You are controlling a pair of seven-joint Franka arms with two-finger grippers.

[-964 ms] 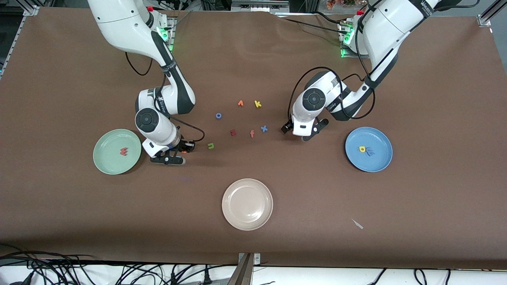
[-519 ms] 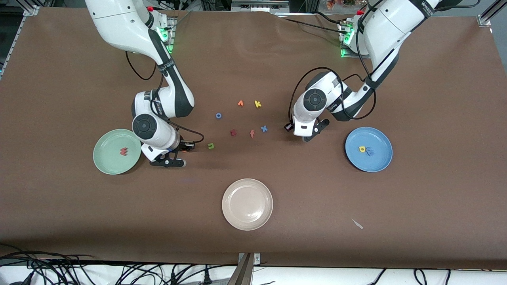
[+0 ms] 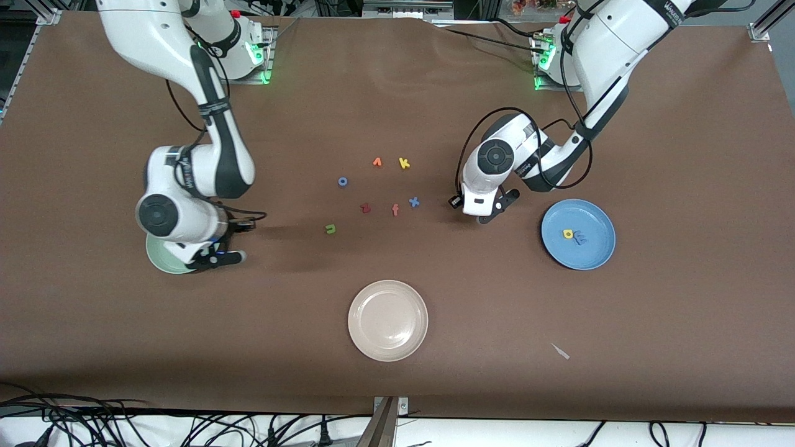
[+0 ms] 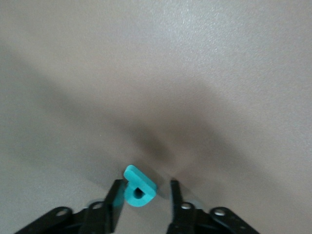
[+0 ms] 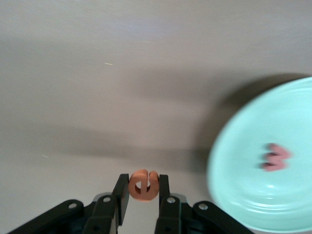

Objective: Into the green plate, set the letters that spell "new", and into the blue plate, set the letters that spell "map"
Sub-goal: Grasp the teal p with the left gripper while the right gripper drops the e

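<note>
My right gripper (image 5: 143,187) is shut on the orange e (image 5: 143,184) and hangs by the rim of the green plate (image 5: 263,161), where the pinkish-red w (image 5: 276,158) lies. In the front view, that arm covers most of the green plate (image 3: 163,264). The olive n (image 3: 330,229) lies on the table. My left gripper (image 4: 145,195) is low at the table between the blue x and the blue plate (image 3: 597,249). Its fingers stand around the teal p (image 4: 139,187): one touches it, the other is a gap away. The yellow a (image 3: 567,234) and light-blue m (image 3: 580,236) lie in the blue plate.
Loose letters lie mid-table: a blue o (image 3: 342,182), an orange letter (image 3: 377,162), a yellow k (image 3: 404,163), a dark-red z (image 3: 365,208), an orange f (image 3: 395,210) and a blue x (image 3: 413,201). A cream plate (image 3: 388,320) sits nearer the front camera.
My right arm has carried the e away from the n to the green plate's edge. My left gripper's fingers have drawn in around the p.
</note>
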